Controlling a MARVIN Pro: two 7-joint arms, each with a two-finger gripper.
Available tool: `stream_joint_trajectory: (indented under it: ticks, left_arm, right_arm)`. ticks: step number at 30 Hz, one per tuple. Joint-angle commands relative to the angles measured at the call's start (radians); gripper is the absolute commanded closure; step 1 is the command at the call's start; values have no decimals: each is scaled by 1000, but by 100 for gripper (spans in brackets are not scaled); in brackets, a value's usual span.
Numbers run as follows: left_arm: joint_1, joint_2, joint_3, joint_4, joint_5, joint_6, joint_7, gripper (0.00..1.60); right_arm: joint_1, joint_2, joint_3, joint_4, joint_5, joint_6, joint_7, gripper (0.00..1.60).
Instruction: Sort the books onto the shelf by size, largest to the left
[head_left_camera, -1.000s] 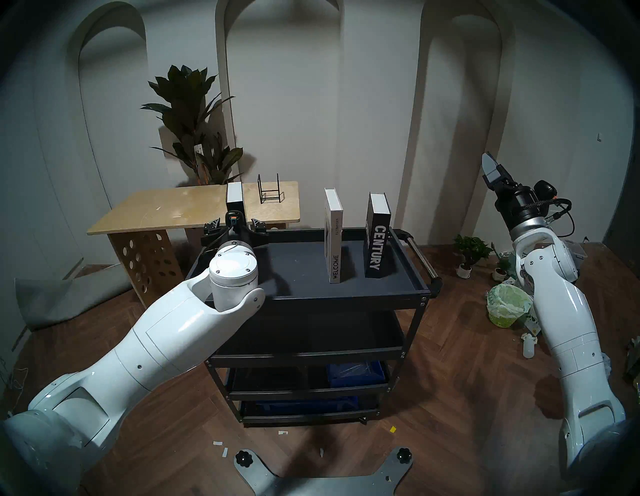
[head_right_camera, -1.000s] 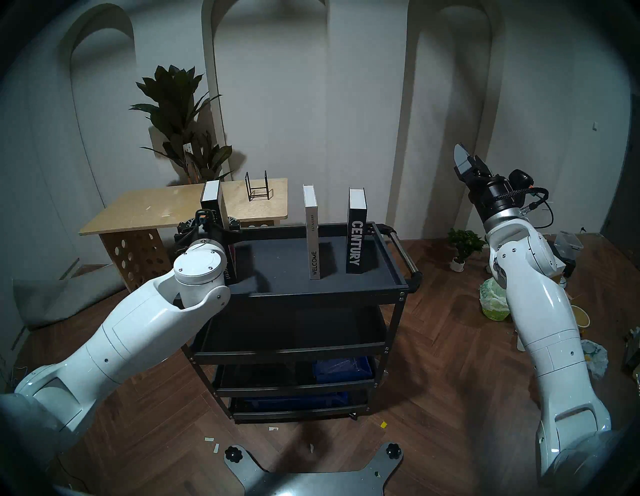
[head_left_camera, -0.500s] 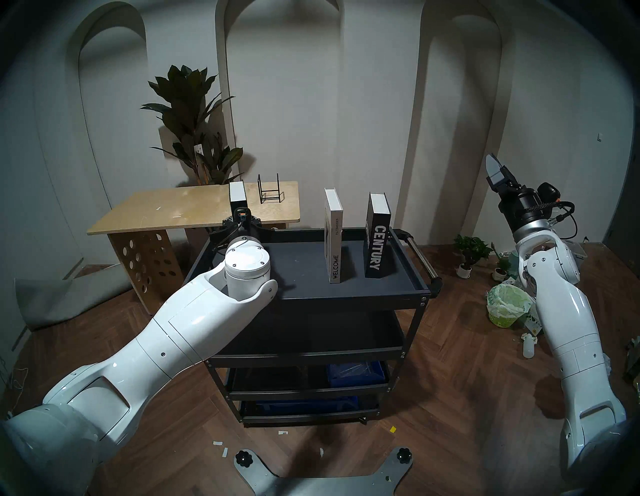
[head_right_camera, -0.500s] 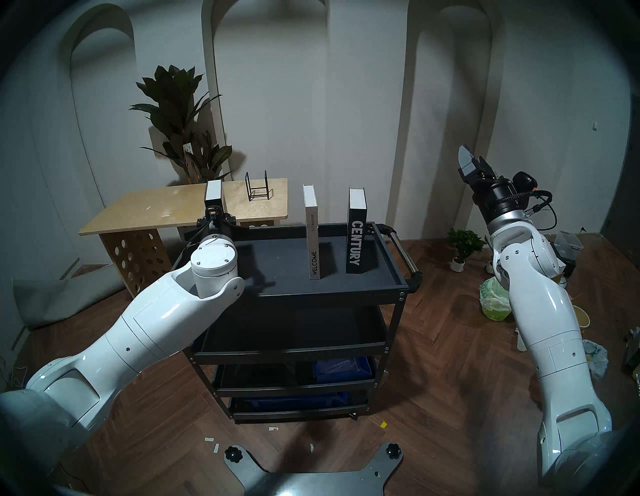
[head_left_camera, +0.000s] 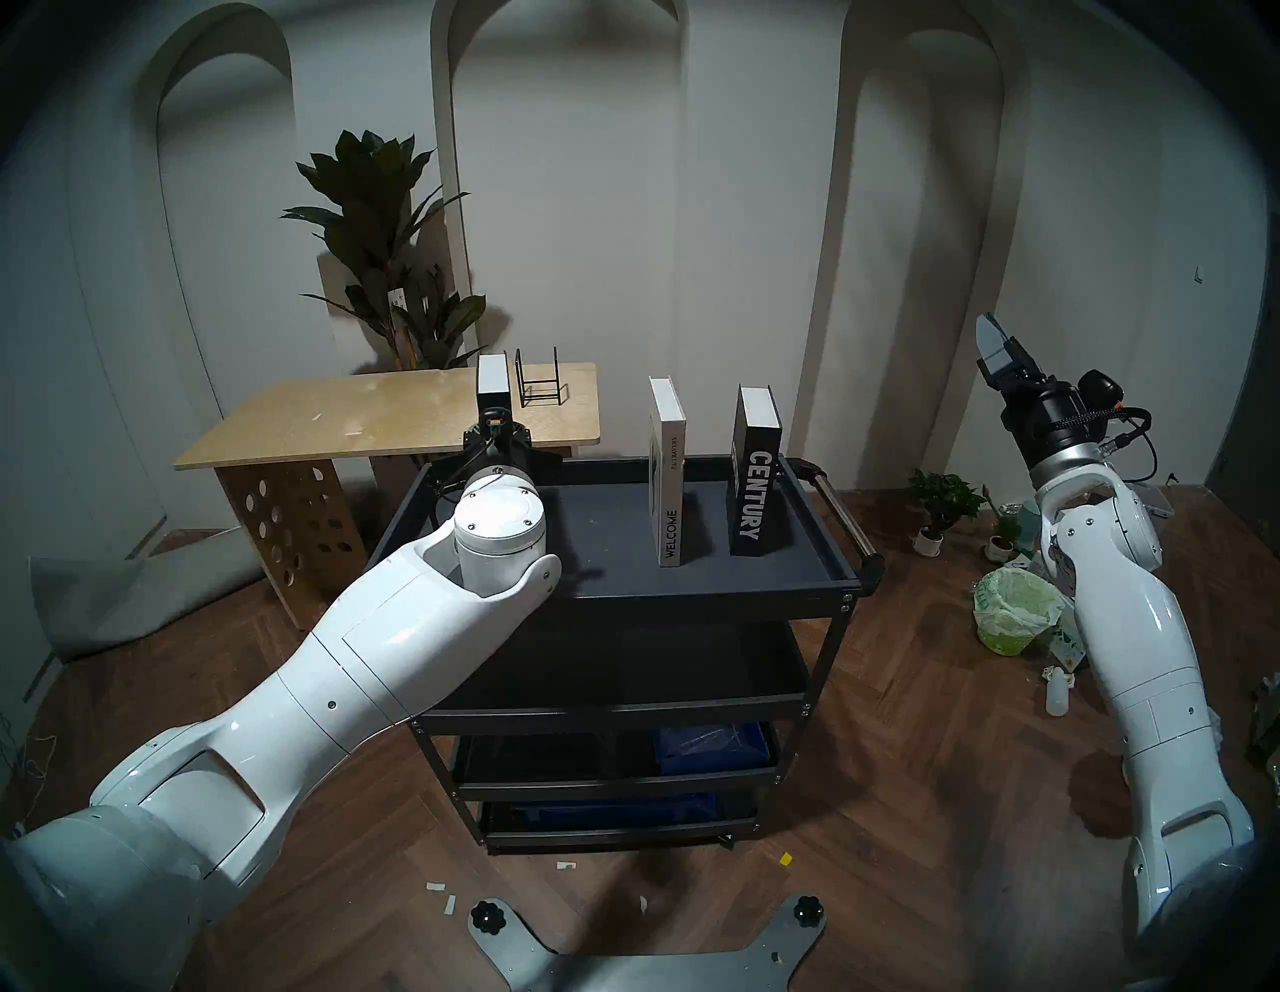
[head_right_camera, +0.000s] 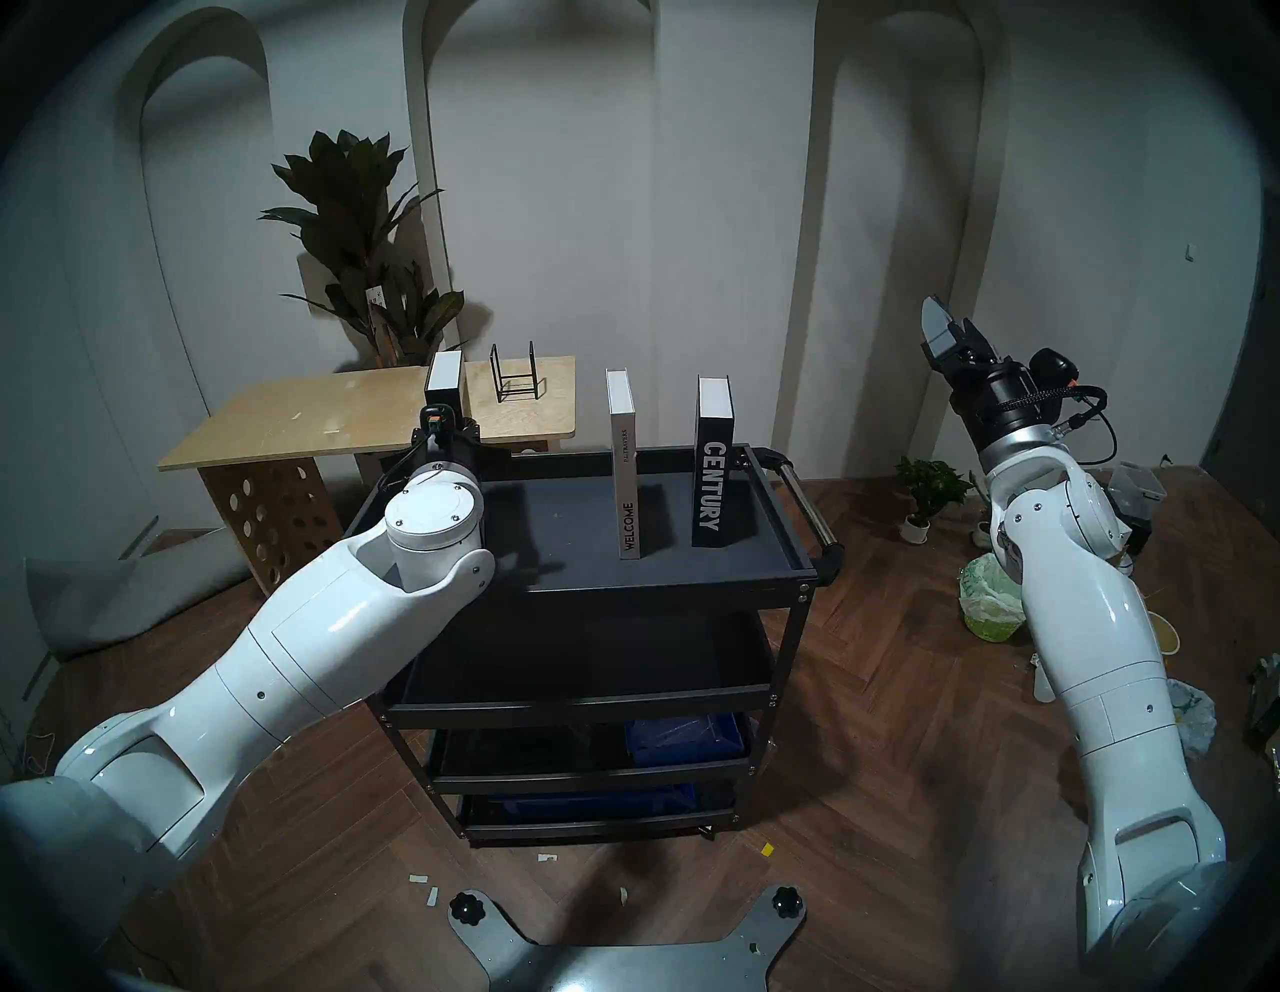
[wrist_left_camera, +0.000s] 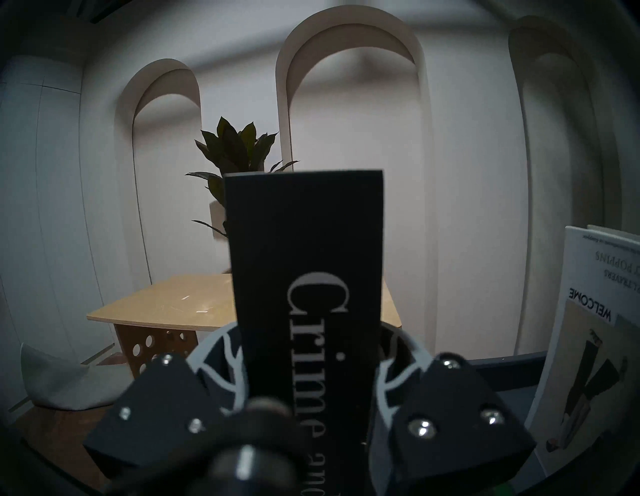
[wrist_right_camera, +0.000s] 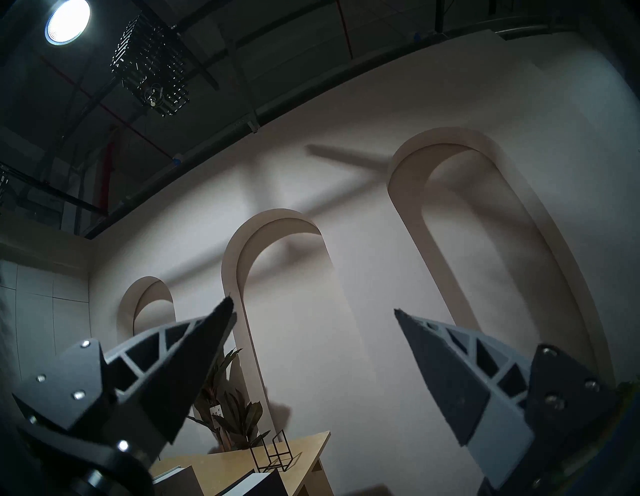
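Note:
My left gripper (head_left_camera: 497, 443) is shut on the tall black "Crime and Punishment" book (head_left_camera: 493, 381) and holds it upright at the back left of the shelf (head_left_camera: 602, 554), the cart's dark top tray. The left wrist view shows its fingers (wrist_left_camera: 398, 377) pressed on both sides of the spine (wrist_left_camera: 304, 242). My arm hides the book's foot. The white "WELCOME" book (head_left_camera: 666, 478) and the black "CENTURY" book (head_left_camera: 755, 478) stand upright on the tray's right half. My right gripper (head_left_camera: 997, 346) is open and empty, raised to the right of the cart.
A plywood table (head_left_camera: 312, 422) with a black wire rack (head_left_camera: 540, 384) stands behind the cart on the left, a tall plant (head_left_camera: 388, 277) behind it. The cart's side handle (head_left_camera: 841, 512) sticks out on the right. A green bin (head_left_camera: 1011, 616) and small pots stand on the floor at right.
My left gripper's fingers closed onto the tall black book, then carried it a little to the right along the tray's back. The right arm shifted slightly.

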Motion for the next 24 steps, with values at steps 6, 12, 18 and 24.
stream_joint_trajectory:
  ticks: [6, 12, 18, 24]
  left_arm:
    - [-8, 19, -18, -78, -35, -16, -46, 160]
    - [-34, -22, 8, -24, -29, -37, -72, 160]
    - [-49, -51, 20, 6, -29, -46, -90, 160]
    - [-57, -68, 25, 19, -29, -51, -93, 160]
  right_arm:
    - [32, -4, -10, 7, -10, -12, 11, 0]
    - [30, -6, -11, -2, -14, -14, 5, 0]
    - [22, -6, -5, -7, -20, -16, -3, 0]
    - [18, -5, -3, -7, -24, -16, -6, 0]
